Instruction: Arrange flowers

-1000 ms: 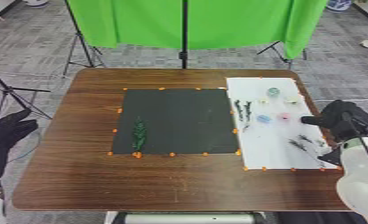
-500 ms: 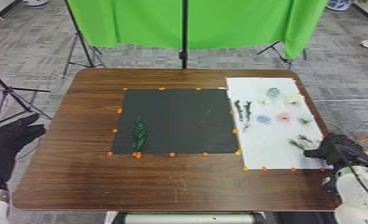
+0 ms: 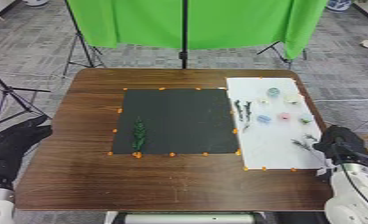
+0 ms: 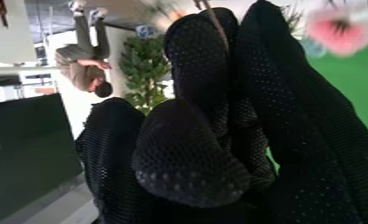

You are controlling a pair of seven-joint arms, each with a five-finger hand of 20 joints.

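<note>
Flowers (image 3: 283, 117) lie unarranged at three o'clock off the mat (image 3: 189, 110), one green sprig (image 3: 140, 135) laid; right hand (image 3: 340, 142) pinches a stem (image 4: 218, 30), left hand (image 3: 19, 137) relaxed.

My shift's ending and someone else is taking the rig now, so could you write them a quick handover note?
Left hand: open, by the table's left edge.
Right hand: at the white sheet's near right corner. A thin stem shows against it; can't tell whether it is gripped.
Flowers: pink one, blue one and several pale ones on the white sheet, with dark sprigs beside them.
Done: one green sprig lies on the black mat.
Left: probably the flowers and remaining sprigs, to be arranged on the mat.
</note>
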